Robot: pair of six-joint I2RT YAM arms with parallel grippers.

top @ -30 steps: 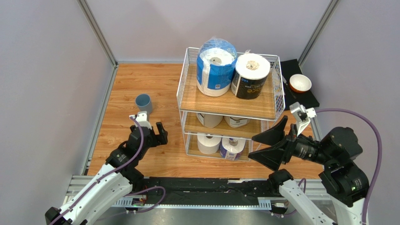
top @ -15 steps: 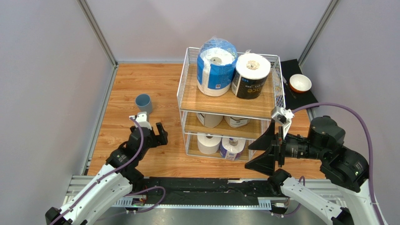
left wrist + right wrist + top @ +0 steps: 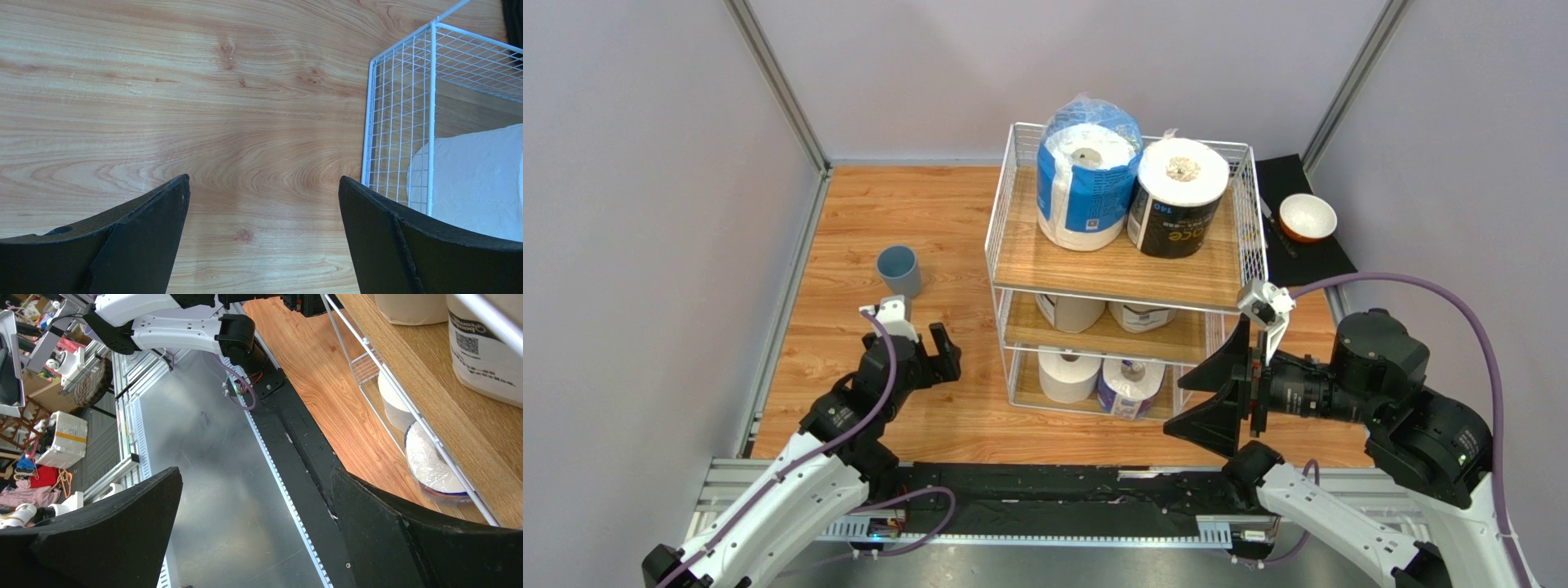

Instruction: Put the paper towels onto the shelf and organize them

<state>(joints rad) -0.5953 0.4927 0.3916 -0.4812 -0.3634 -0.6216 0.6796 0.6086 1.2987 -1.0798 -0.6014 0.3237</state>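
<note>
Peeking out half-hidden, middle-tier rolls [image 3: 1071, 315] | shelf [image 3: 1112, 272] holds all six paper towels [image 3: 1087, 172] | right gripper [image 3: 256, 473] spread, empty, shelf left of fingers | left gripper [image 3: 264, 184] spread, empty, shelf rightward

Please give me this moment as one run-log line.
left claw: open, empty | right claw: open, empty | rolls: six on shelf, two per tier

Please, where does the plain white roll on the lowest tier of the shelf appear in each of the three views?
Top external: the plain white roll is on the lowest tier, left of the blue-labelled roll.
Left wrist: at the right edge, inside the white wire shelf.
Right wrist: right of centre, beyond the blue-labelled roll.
Shared landmark: the white wire shelf.
</note>
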